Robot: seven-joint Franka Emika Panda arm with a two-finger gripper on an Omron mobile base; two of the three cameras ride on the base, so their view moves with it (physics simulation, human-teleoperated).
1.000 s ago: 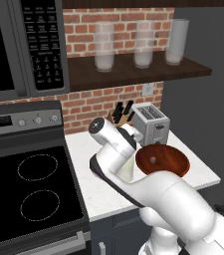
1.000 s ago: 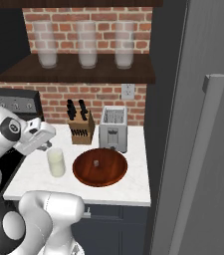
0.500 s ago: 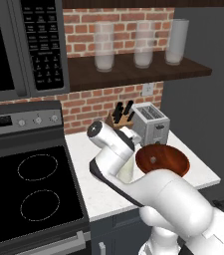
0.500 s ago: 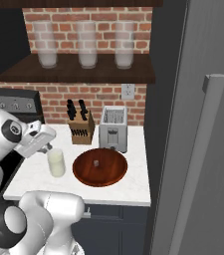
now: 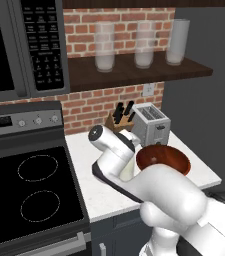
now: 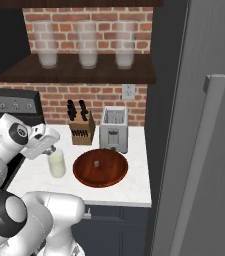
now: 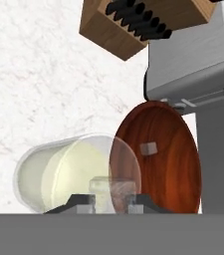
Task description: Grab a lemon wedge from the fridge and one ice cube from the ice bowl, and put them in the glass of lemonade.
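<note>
My gripper (image 7: 111,200) hangs just above the glass of lemonade (image 7: 68,174), a short clear tumbler of pale yellowish liquid. It is shut on a small clear ice cube (image 7: 111,187) held between the fingertips. From the right base view, the gripper (image 6: 51,145) sits over the glass of lemonade (image 6: 57,165) at the counter's left end. To the right of the glass lies the reddish-brown ice bowl (image 6: 111,172) with one ice cube (image 6: 98,163) in it. The grey fridge (image 6: 204,90) stands closed at the right. The lemon wedge is out of view.
A silver toaster (image 6: 114,130) and a wooden knife block (image 6: 81,129) stand against the brick wall behind the bowl. The black stove (image 5: 29,195) adjoins the counter on the left, under a microwave (image 5: 14,45). Tall frosted glasses (image 6: 87,45) line the shelf above.
The hand has edged slightly right and down toward the glass, still closed on the ice cube. Nothing else has moved.
</note>
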